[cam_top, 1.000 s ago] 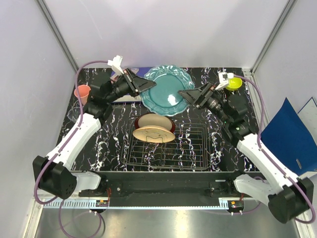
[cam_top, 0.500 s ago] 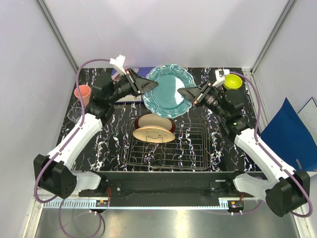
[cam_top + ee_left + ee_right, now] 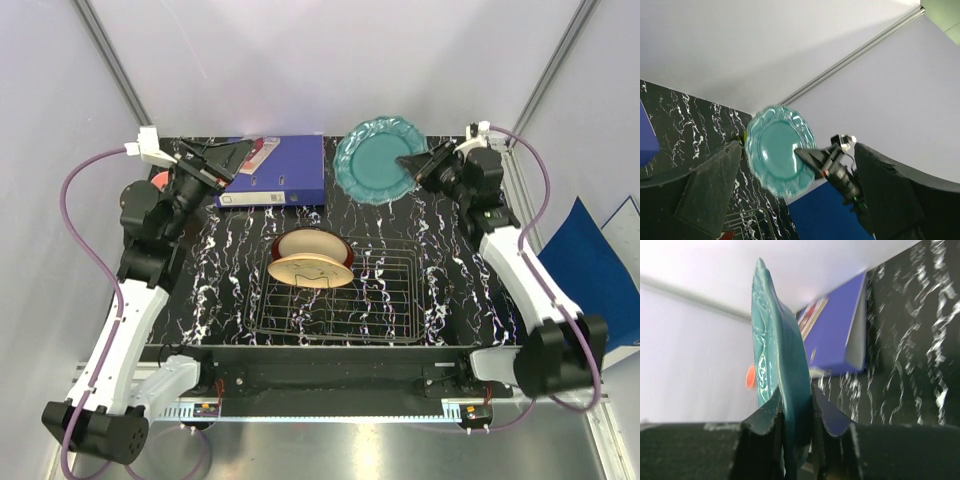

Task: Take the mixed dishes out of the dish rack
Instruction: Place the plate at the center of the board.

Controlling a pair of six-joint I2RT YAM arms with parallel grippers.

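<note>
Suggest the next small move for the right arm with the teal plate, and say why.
Probably lower the teal plate toward the bare table at the far right, then release. The right gripper pinches its rim and holds it up in the air. The left gripper is open and away by the blue binder, so nothing else supports the plate.

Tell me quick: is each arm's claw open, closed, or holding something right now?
Left gripper: jaws open, holding nothing.
Right gripper: jaws closed on the rim of the teal plate.
</note>
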